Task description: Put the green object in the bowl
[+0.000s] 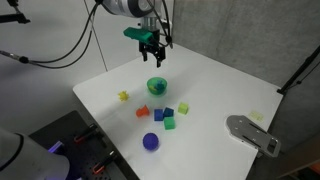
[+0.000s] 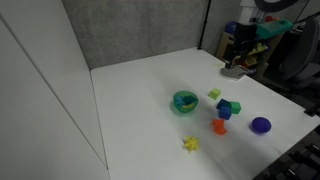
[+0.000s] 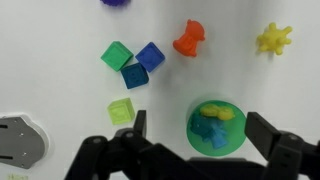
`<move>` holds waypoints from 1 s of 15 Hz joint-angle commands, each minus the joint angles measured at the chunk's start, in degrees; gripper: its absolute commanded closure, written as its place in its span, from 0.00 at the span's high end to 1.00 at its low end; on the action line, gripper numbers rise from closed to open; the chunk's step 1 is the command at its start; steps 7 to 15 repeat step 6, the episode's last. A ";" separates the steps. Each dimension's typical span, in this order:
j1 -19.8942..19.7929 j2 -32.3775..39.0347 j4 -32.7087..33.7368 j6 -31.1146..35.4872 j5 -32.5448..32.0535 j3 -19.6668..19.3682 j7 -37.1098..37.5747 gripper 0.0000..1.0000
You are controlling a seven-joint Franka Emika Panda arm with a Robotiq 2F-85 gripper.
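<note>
The small green bowl [image 3: 216,125] sits on the white table and holds a blue toy and a yellow toy. It shows in both exterior views [image 1: 156,86] [image 2: 185,102]. A green block [image 3: 116,55] [image 1: 169,123] lies next to two blue blocks [image 3: 142,65]. A paler yellow-green block [image 3: 122,111] [image 1: 184,106] [image 2: 214,95] lies alone beside the bowl. My gripper [image 3: 200,132] is open and empty. It hangs well above the table, over the bowl [image 1: 151,52].
A red toy [image 3: 190,40], a yellow spiky toy [image 3: 274,39] and a round purple object [image 1: 150,141] [image 2: 260,125] lie around the blocks. A grey flat device [image 1: 250,133] [image 3: 20,140] lies near a table edge. Cables hang behind the table.
</note>
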 commanded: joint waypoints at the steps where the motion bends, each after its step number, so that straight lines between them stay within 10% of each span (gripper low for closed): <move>1: -0.98 -6.48 -4.48 -0.73 -0.06 0.43 1.31 1.00; 15: -1.07 -4.85 -3.05 -0.44 -0.05 0.80 0.36 1.00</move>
